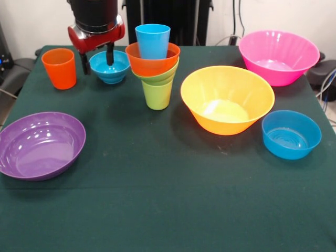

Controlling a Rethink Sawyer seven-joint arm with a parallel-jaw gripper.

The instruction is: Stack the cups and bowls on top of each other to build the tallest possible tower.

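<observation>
Here the gripper (97, 59) hangs open over the small blue bowl (109, 66).
It grips nothing; one finger hangs above the bowl, beside the tower (154, 68).

Dark green cloth covers the table (157, 210); white wall (31, 21) behind, cables (237, 21) hanging down it, right of centre.

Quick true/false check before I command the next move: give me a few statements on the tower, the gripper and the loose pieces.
1. The light blue cup tops the tower. True.
2. The orange cup is part of the tower. False: it stands alone on the table.
3. The gripper hangs open at the small blue bowl. True.
4. The purple bowl is upside down. False: it sits upright.
5. The pink bowl holds a cup. False: it is empty.
</observation>
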